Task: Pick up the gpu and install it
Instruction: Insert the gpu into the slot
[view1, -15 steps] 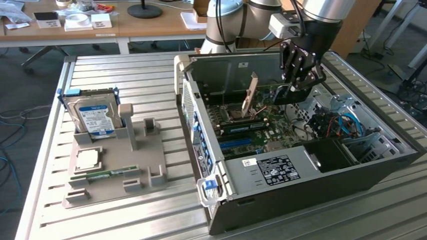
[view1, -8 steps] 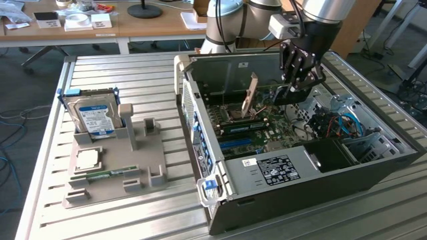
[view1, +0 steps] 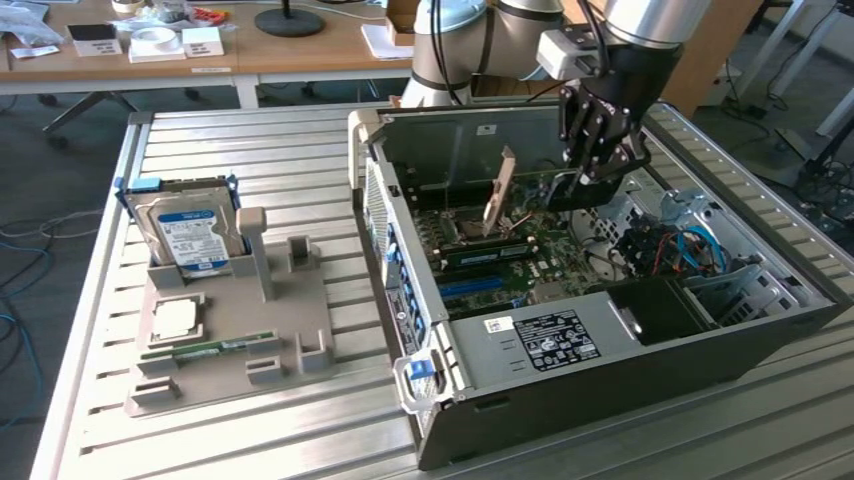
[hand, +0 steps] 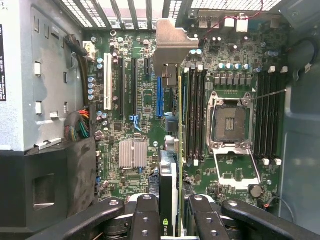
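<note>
Grips the gpu (hand: 169, 172) (view1: 531, 185), a thin flat card with one dark face, one green face and a pale metal bracket at one end, between the narrowed fingers of the black pincer (hand: 169, 202) (view1: 594, 175). Holds it on edge inside the open dark-grey metal computer case (view1: 601, 360), over the green motherboard (hand: 135, 100), just beside a long blue slot (hand: 159, 97). Cannot tell whether seated. Outside the case, on the grey plastic holder (view1: 287, 300), stands a blue-and-white-labelled hard drive (view1: 191, 238).
</note>
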